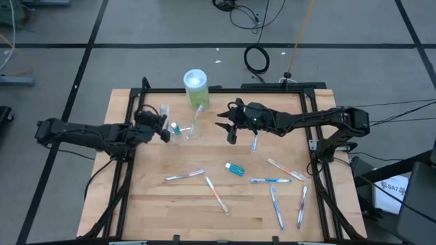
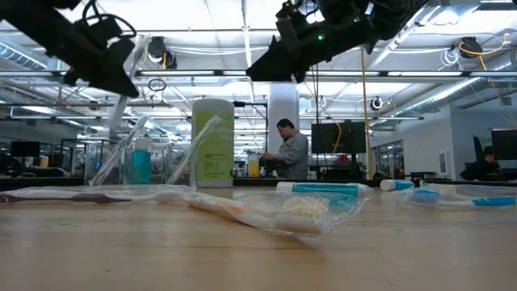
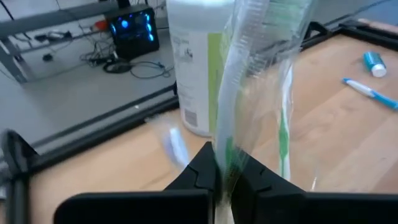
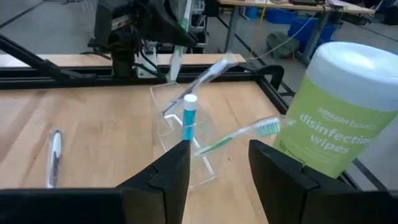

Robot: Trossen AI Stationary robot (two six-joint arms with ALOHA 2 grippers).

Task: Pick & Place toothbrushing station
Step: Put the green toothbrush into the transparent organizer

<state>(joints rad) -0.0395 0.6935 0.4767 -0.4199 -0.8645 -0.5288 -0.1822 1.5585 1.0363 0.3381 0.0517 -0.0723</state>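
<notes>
Fingers first: left gripper is pinched tight on a wrapped toothbrush, held upright just above the clear cup. Right gripper hangs with jaws parted and nothing between them, a little to the cup's right, above the table.

Surface: light wood tabletop in a black frame, grey floor around it with cables. Low view looks into an open lab with ceiling lights and monitors; a person stands at a bench well behind the table.

Containers: the clear cup sits near the back edge, left of centre. Right wrist view shows a blue white-capped tube standing in it, plus a green-bristled brush and a pale brush leaning out over the rim. Green wipes canister with white lid stands just behind the cup, lid on.

Loose on the board: a blue tube near the middle; a brush just under the right arm; a wrapped brush left of centre; an orange brush towards the front; a pale one and blue ones to the right; one more by the right frame.
</notes>
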